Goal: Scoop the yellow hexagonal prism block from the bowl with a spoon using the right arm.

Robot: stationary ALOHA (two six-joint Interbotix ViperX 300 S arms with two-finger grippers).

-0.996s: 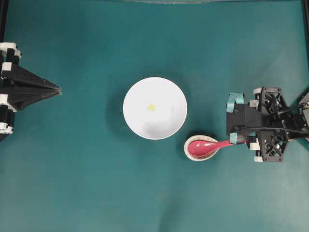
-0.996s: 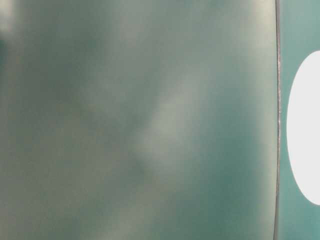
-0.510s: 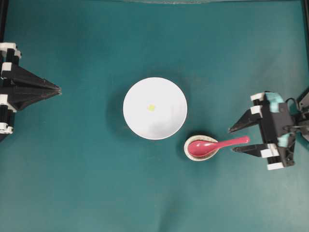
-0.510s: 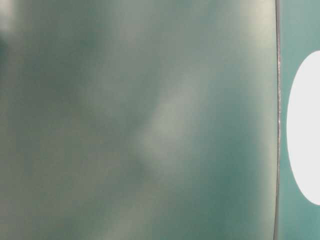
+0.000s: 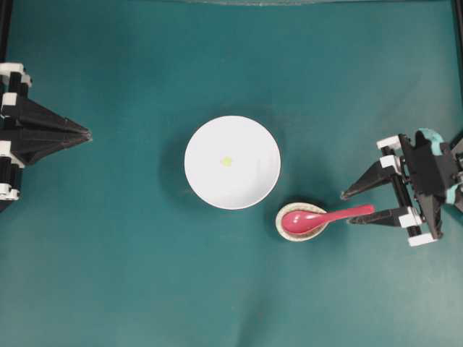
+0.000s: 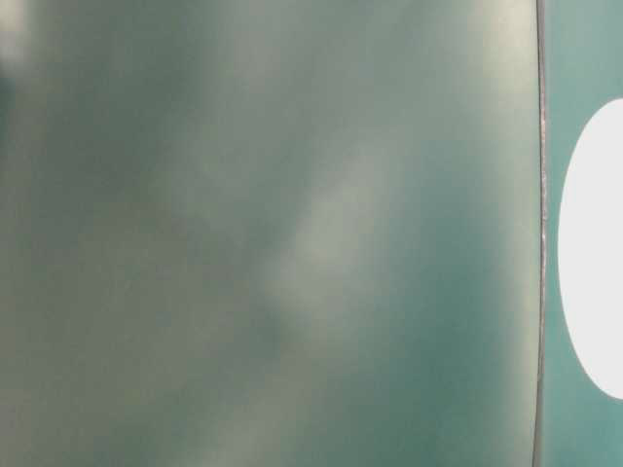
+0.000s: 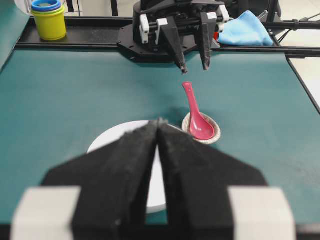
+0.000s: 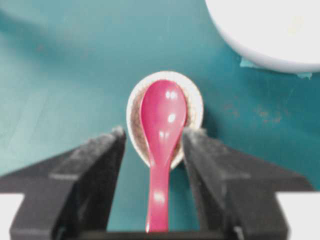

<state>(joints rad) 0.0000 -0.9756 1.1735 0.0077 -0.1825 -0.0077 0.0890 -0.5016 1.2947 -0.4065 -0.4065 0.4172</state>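
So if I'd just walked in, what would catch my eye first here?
Probably the glossy pink spoon, its scoop lying in a little speckled dish on the green table, with the right tool standing open around the handle's end. Next, the big white bowl in the middle, holding one tiny yellow block.

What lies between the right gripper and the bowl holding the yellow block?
In the overhead view, the pink-red spoon on its speckled spoon rest lies between the right gripper and the white bowl.
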